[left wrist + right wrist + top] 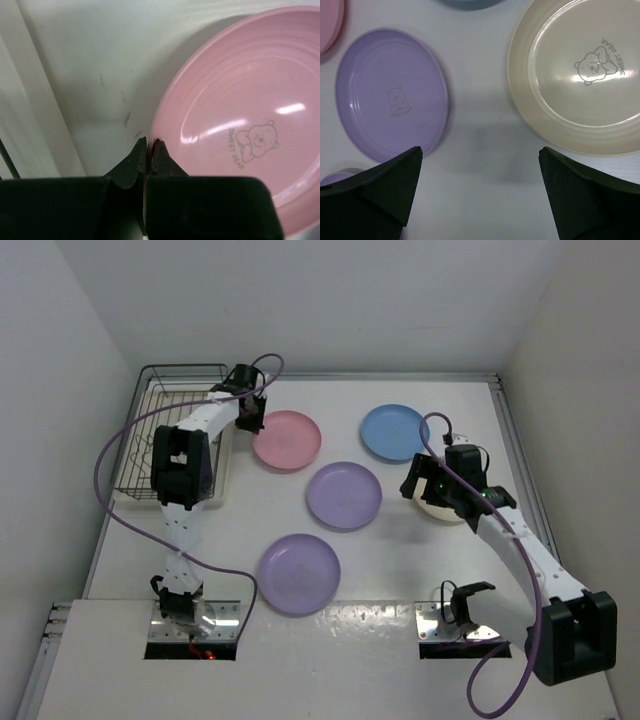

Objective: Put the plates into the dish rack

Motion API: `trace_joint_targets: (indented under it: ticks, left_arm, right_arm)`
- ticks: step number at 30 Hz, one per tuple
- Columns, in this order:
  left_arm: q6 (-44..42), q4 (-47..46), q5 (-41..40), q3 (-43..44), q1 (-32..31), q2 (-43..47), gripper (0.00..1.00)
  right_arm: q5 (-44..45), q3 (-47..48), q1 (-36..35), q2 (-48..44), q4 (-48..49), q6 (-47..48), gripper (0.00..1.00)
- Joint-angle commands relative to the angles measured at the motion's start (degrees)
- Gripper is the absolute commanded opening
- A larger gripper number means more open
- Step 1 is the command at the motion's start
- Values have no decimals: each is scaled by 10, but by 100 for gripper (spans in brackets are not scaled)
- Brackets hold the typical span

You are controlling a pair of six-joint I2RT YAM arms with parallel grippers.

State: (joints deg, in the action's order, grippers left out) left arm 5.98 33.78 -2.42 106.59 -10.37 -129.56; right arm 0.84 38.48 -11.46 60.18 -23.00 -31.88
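L gripper (pixel 148 145) pressed together against pink plate (pixel 240 125) rim, beside dish rack (pixel 145 425) at table (pixel 410 565) far-left corner. R gripper (pixel 480 150) spread wide btwn purple plate (pixel 390 95) & cream plate (pixel 580 75).

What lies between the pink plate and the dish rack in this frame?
Only the left gripper, shut on the pink plate's rim, on the dish rack's side. The top external view shows it.

Bright even overhead light, soft shadows, glare streaks on the pink plate (pixel 240 75).
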Motion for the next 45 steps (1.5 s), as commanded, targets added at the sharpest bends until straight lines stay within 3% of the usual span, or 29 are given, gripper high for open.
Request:
trace_joint_targets:
  ticks: [1,6,12,15,19,21,25,27,32,41,45]
  left_arm:
    - [-4,2,17,-11,-4,26,0]
    - [-43,8,12,43,-14,97,0]
    - [-116,13,-54,136,-20,202,0]
    - [-162,13,-122,172,-14,257,0]
    - [-252,4,-282,196,17,305,0]
    - [-313,-26,-320,163,56,342,0]
    - [-410,-134,-371,12,140,429,0]
    - [-445,-189,-371,-71,183,456,0]
    - [-519,-274,-309,-204,223,518,0]
    - [-557,-352,-278,-319,257,541,0]
    - [-570,-412,-331,-341,257,518,0]
  right_arm:
    - [-6,20,-4,-9,17,5,100]
    - [3,12,-8,-35,8,5,100]
    - [12,3,-7,-74,-2,2,100]
    - [14,-7,-5,-96,-3,1,100]
    - [6,-12,-7,-107,0,2,100]
    - [2,-11,-6,-108,0,2,100]
    - [-7,-1,-9,-102,-4,9,100]
    - [-6,5,-8,-98,-6,11,100]
    - [-18,27,-10,-72,-22,24,100]
    - [-9,55,-11,-71,-56,31,100]
    - [-9,52,-11,-88,-65,28,100]
